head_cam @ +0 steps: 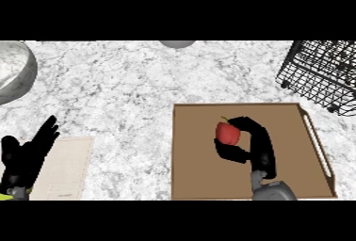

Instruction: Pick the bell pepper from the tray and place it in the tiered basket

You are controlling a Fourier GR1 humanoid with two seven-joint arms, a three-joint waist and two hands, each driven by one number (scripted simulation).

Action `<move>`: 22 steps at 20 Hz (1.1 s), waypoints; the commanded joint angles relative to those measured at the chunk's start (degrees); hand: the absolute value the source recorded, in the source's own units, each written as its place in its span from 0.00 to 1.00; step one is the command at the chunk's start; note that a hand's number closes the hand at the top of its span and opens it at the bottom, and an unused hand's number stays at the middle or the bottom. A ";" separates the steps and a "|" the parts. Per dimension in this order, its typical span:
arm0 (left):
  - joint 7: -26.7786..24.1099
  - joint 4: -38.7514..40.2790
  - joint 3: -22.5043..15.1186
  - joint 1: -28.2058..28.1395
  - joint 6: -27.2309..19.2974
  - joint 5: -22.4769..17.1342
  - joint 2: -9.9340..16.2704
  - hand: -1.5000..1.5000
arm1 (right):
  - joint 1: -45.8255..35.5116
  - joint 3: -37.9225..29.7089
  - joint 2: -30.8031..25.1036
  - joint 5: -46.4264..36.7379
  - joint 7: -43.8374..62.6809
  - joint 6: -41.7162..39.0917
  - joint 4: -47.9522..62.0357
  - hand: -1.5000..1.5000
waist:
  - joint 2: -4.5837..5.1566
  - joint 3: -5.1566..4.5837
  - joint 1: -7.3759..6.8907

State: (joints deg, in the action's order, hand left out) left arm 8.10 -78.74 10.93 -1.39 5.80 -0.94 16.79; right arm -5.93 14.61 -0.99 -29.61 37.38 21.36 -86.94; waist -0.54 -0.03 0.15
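A red bell pepper with a small green stem lies near the middle of the brown tray. My right hand is over the tray with fingers and thumb curled round the pepper from its right and lower side. The black wire tiered basket stands at the far right, well beyond the tray. At the lower left my left hand rests open, fingers up, away from the tray.
A pale placemat lies beside the left hand. A grey metal bowl sits at the far left edge, and a grey round object shows at the top centre. Marbled counter spreads between them.
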 commanded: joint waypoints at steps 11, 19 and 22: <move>1.03 -0.93 -0.89 0.34 1.95 0.90 -0.92 0.50 | -9.42 1.30 -0.06 -24.62 20.53 -0.57 -0.22 1.00 | 1.07 -0.30 -2.30; 2.80 -0.90 -1.56 1.93 1.13 1.33 -1.67 0.50 | -35.99 0.30 -0.49 -42.34 36.61 -16.76 11.33 1.00 | 0.76 -0.41 -3.57; 3.04 -1.09 -0.13 2.20 2.31 0.52 0.32 0.50 | -46.00 -2.90 0.68 -47.19 39.53 -18.45 16.10 1.00 | 0.69 -0.26 -3.37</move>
State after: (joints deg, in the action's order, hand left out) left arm 10.95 -80.63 9.57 0.75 7.71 0.25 16.19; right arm -39.80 13.74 -1.28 -69.85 64.63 8.85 -75.68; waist 0.29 -0.26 -3.73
